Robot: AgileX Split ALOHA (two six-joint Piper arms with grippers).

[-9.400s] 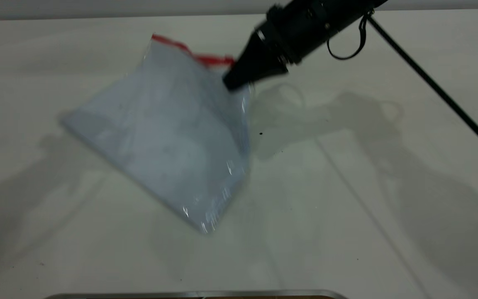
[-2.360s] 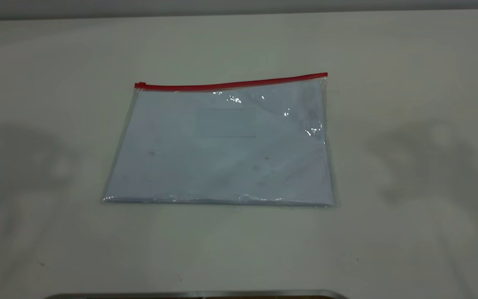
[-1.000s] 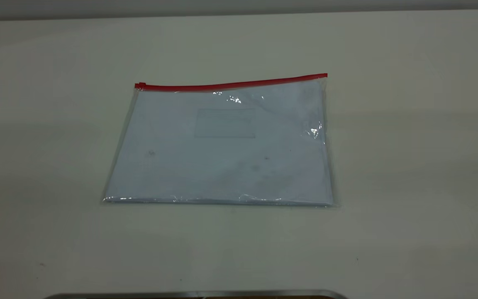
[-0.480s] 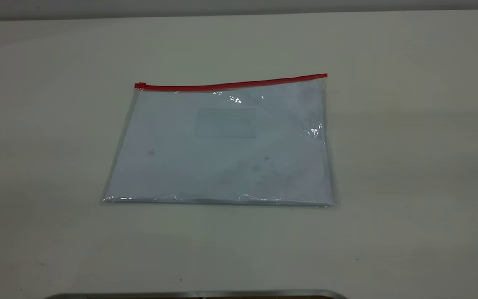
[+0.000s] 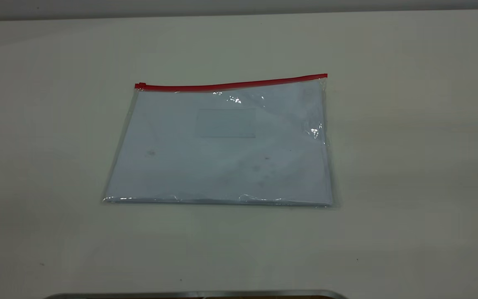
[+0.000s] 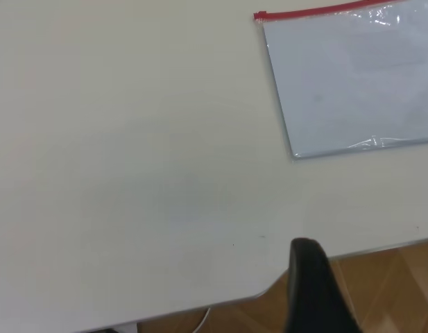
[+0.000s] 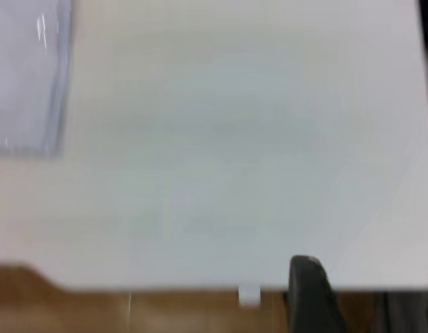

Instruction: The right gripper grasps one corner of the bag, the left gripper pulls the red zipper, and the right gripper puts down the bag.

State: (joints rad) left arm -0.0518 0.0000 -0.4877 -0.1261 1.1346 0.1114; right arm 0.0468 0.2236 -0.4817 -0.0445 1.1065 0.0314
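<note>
Left pincer (image 6: 366, 291): one black finger (image 6: 314, 288) shows at the near table (image 5: 388, 166) edge; it is open. Right pincer (image 7: 363, 298): likewise one finger (image 7: 311, 298) at the table edge, partly open. The bag (image 5: 222, 145) lies flat on the table, well apart from both pincers and held by neither. Its red zipper (image 5: 230, 85) runs along the edge farthest from them, slider tab (image 5: 140, 86) at the left pincer's end.
</note>
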